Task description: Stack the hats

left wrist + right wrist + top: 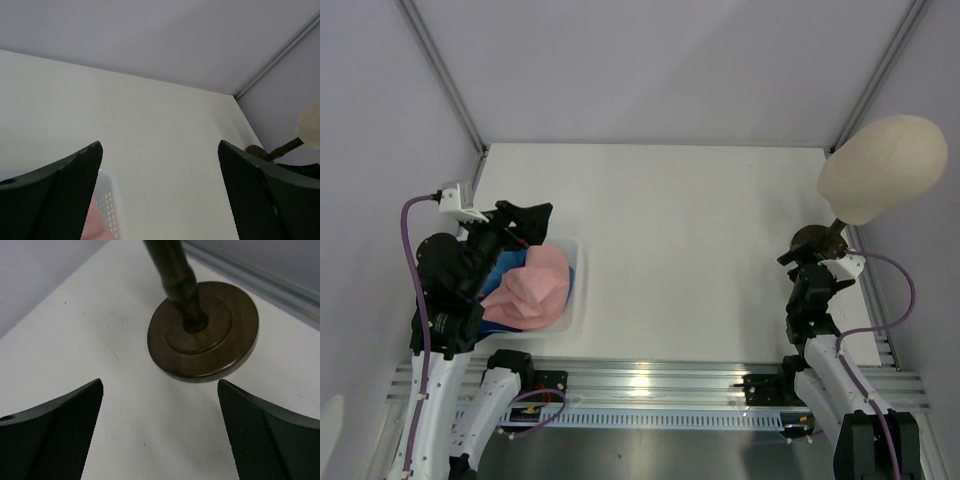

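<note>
We see the pink hat (535,285) heaped in a clear tray (578,292) at the table's (690,240) near left, with a blue hat (501,272) peeking from beneath; it looks like a supply bin for stacking. We cannot make out other hats. Our left gripper (540,226) hovers over the tray's far end, fingers wide and empty, angled across the table. Our right gripper (160,440), equally wide and empty, points nearly level near the head form's (882,168) brown base (202,330).
</note>
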